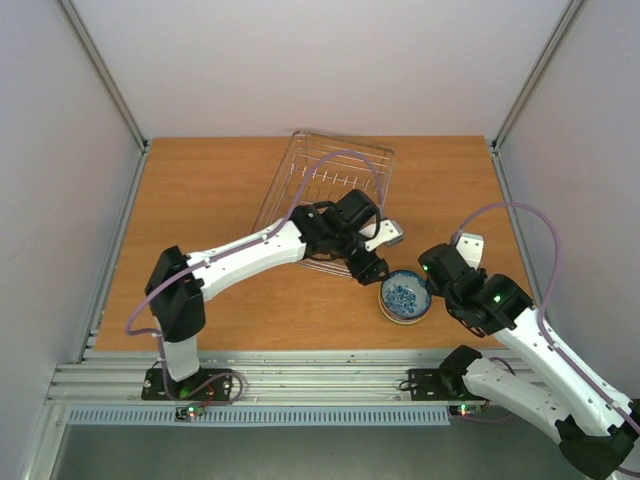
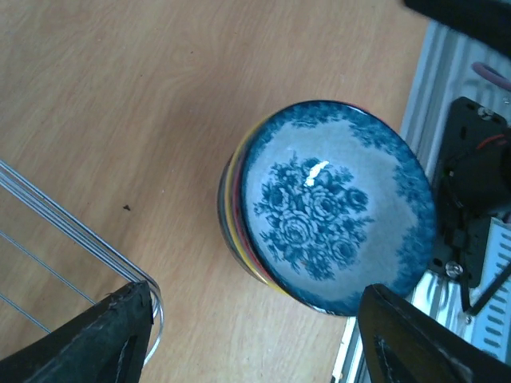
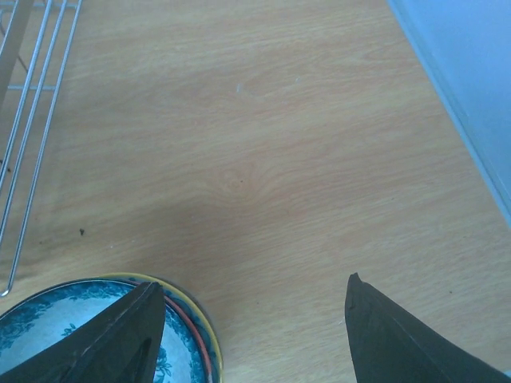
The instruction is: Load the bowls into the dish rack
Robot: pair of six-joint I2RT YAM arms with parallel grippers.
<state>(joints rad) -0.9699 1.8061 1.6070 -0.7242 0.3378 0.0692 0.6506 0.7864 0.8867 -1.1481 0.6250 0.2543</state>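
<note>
Under left pincer (image 2: 255,289): stacked bowls (image 2: 335,207); right pincer (image 3: 254,282) just beside.

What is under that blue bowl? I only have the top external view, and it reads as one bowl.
Observer: Left wrist view shows more. The blue floral bowl sits nested on lower bowls with yellow and red rims.
Operator: Is the right gripper holding it?
Observer: No. Right wrist view: the right gripper is open, one finger over the bowls' edge, nothing between.
Operator: Are the bowls touching the rack?
Observer: No. Left wrist view shows bare table between them and the dish rack.
</note>
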